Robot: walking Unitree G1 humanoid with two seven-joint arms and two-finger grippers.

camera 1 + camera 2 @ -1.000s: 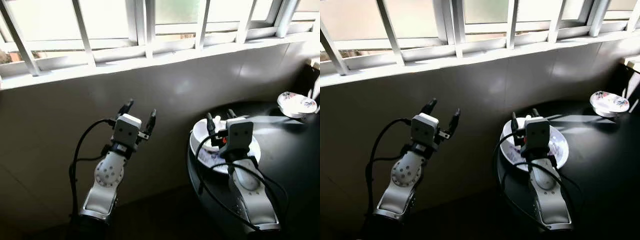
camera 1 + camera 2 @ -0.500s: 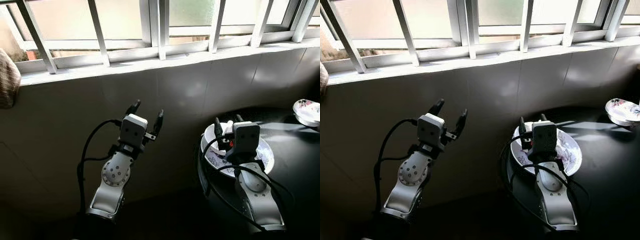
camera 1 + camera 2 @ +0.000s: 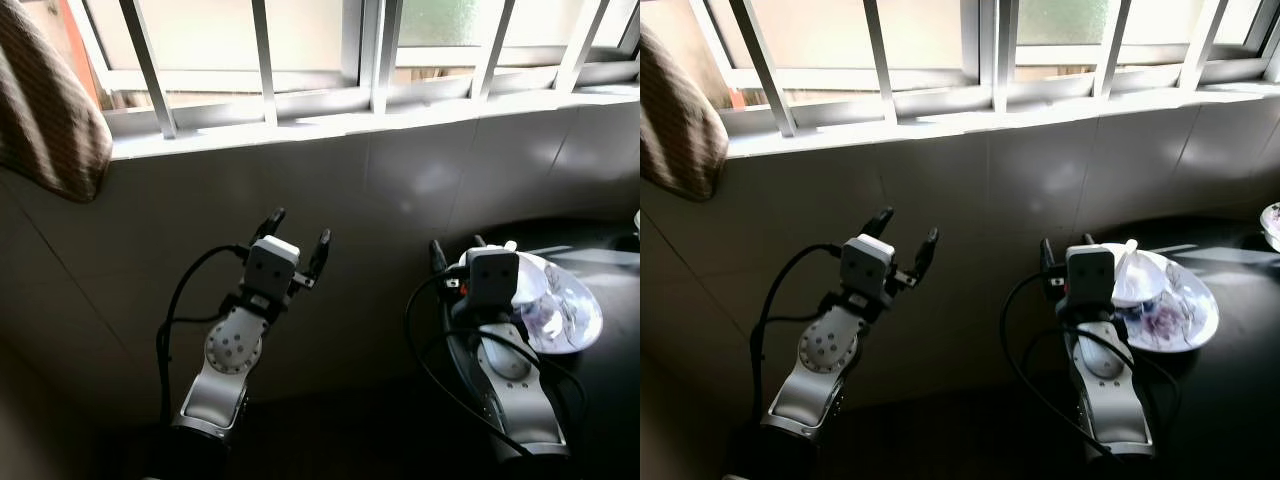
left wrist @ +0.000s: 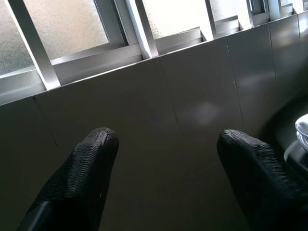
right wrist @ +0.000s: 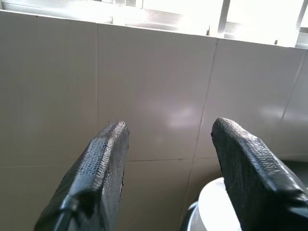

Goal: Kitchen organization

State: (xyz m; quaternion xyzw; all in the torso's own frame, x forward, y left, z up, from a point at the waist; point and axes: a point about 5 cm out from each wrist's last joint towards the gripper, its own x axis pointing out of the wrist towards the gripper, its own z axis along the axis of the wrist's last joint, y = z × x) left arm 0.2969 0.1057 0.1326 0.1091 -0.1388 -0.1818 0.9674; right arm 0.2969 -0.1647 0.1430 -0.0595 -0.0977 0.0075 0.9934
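A brown striped cloth (image 3: pixel 45 105) hangs at the far left, over the end of the white window sill (image 3: pixel 300 125). White window bars (image 3: pixel 262 55) rise above the sill, and below it runs a wall of pale glossy tiles (image 3: pixel 400 200).

The left hand (image 3: pixel 297 237) is raised in front of this wall, its two black fingers (image 4: pixel 91 159) spread apart with nothing between them; past them the left wrist view takes in tiles and the window frame.

To the right, the right hand (image 3: pixel 1064 254) is lifted at the near left edge of the round black table (image 3: pixel 1230 380). Its fingers (image 5: pixel 108 154) also stand apart and empty, pointing at the tiled wall, with a white rim just below them in the right wrist view.

Just beside the right hand, on the table, lies a white plate with a purple floral pattern (image 3: pixel 1175 315), and on it, touching, sits a white bowl (image 3: pixel 1137 280). The hand is near them without gripping either.
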